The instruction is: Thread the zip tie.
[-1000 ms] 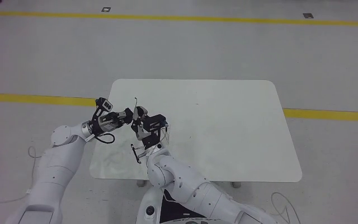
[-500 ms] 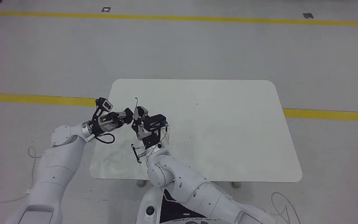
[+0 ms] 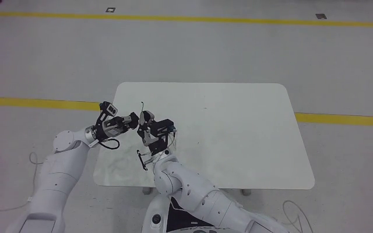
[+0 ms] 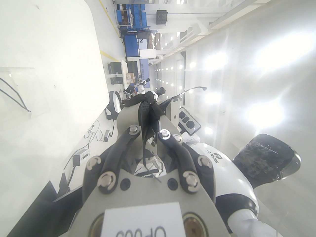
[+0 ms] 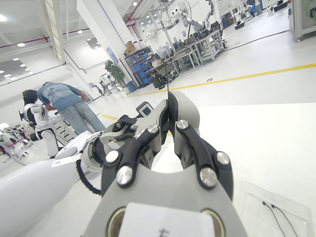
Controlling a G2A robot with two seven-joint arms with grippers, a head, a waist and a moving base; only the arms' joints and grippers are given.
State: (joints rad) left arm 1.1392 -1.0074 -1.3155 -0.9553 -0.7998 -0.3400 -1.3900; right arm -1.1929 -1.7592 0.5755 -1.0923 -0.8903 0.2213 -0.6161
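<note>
Right gripper (image 5: 168, 110) clamped on thin black plastic zip tie (image 5: 167, 82), its long axis running straight out past the fingertips. Left gripper (image 4: 148, 109) meets it tip-to-tip, looks pinched on the same tie. Both equally close; I'd feed along that axis.

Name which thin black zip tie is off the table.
The zip tie clamped in the right gripper, sticking up; others lie in the clear plastic tray.
</note>
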